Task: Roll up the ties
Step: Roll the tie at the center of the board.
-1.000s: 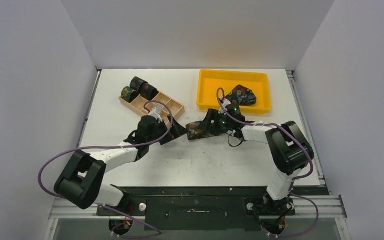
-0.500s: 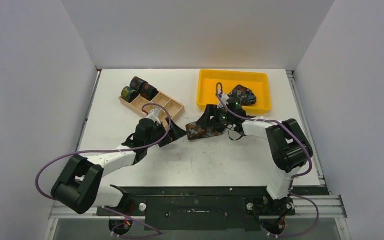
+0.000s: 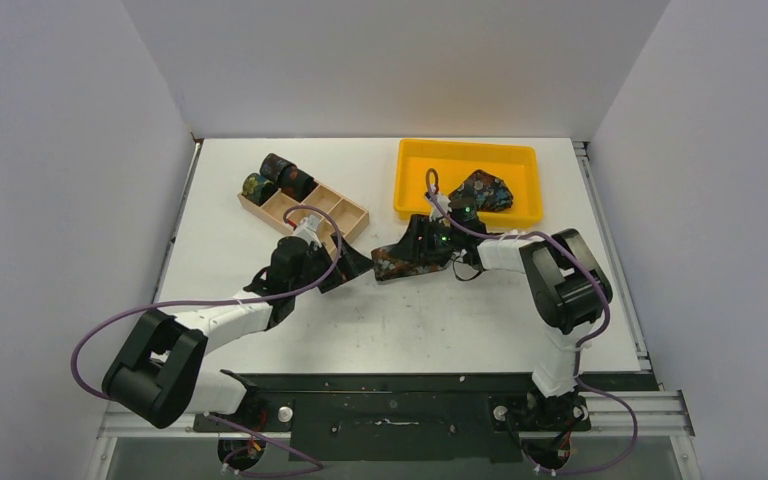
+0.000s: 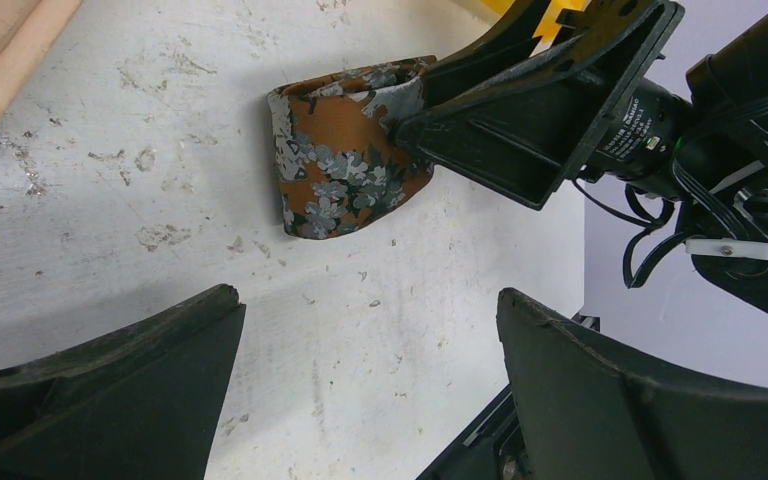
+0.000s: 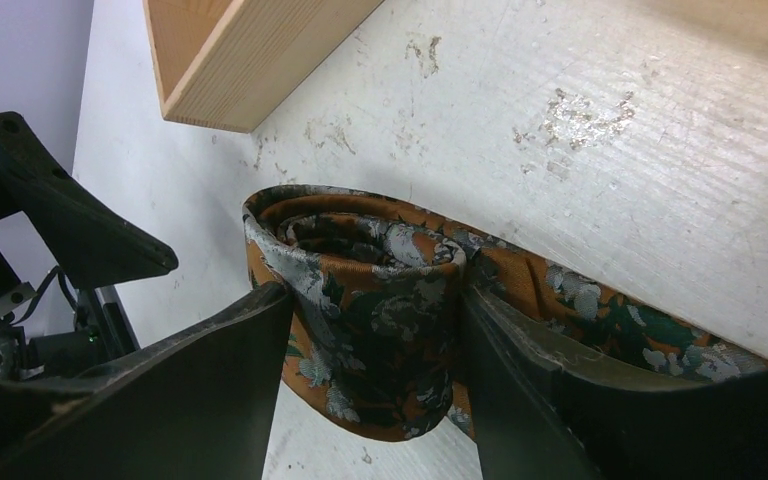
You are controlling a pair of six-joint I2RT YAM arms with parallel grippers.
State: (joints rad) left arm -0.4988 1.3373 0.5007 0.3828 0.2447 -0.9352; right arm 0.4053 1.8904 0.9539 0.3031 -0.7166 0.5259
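Observation:
A rust-orange tie (image 3: 392,264) with grey-blue flowers lies mid-table, its left end wound into a loose roll (image 5: 380,290). My right gripper (image 5: 375,300) straddles that roll, both fingers pressed against its sides, and the unrolled tail (image 5: 620,320) runs off to the right under one finger. My left gripper (image 4: 368,298) hovers open just left of the roll (image 4: 345,170), over bare table and apart from it. Three rolled ties (image 3: 278,176) sit at the far end of the wooden box (image 3: 345,211). Another crumpled tie (image 3: 486,190) lies in the yellow tray (image 3: 410,205).
The wooden box corner (image 5: 230,60) lies close behind the roll. The yellow tray stands at the back right, just behind my right wrist. Cables loop over both arms. White walls close in the table on three sides.
My right gripper's jaws have narrowed onto the roll and the arm has shifted slightly left. My left arm has barely moved, its jaws still wide.

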